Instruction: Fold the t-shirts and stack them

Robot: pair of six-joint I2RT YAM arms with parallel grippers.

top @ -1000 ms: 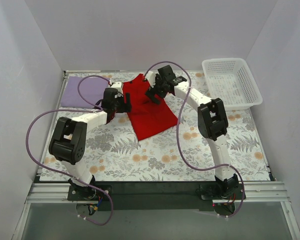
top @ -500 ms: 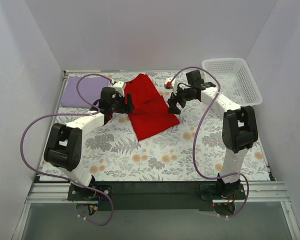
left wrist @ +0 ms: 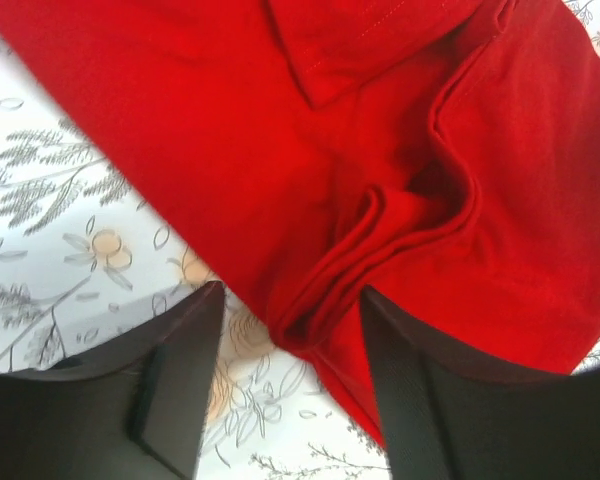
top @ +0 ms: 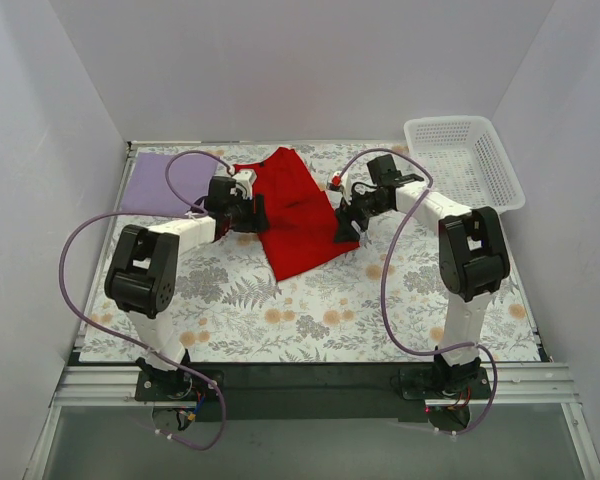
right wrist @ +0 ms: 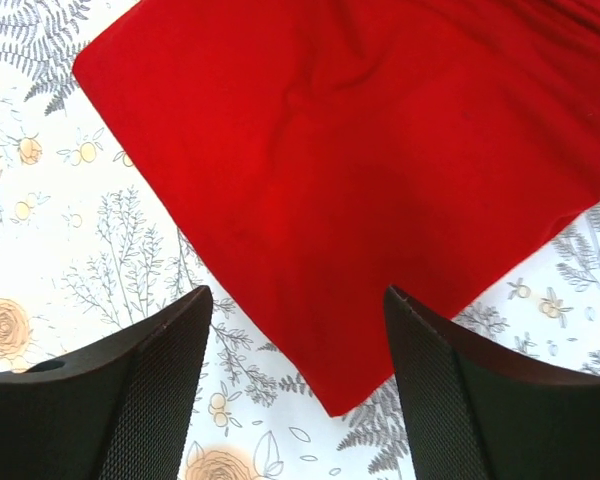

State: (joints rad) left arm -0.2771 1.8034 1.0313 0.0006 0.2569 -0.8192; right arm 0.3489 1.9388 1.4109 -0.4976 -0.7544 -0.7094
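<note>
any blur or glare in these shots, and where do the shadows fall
Top external: soft even light, no glare, sharp throughout, only faint shadows on the floral table cover. Left wrist: bright red cloth t-shirt crisp, stitching readable, deep shadow in its bunched fold; black fingers slightly soft. Right wrist: evenly lit, no blur.

Left gripper point(top: 248, 212) low, facing 3 o'clock, jaws parted. Right gripper point(top: 345, 222) low, facing 7 o'clock, jaws parted. Both elbows bent, held high.
</note>
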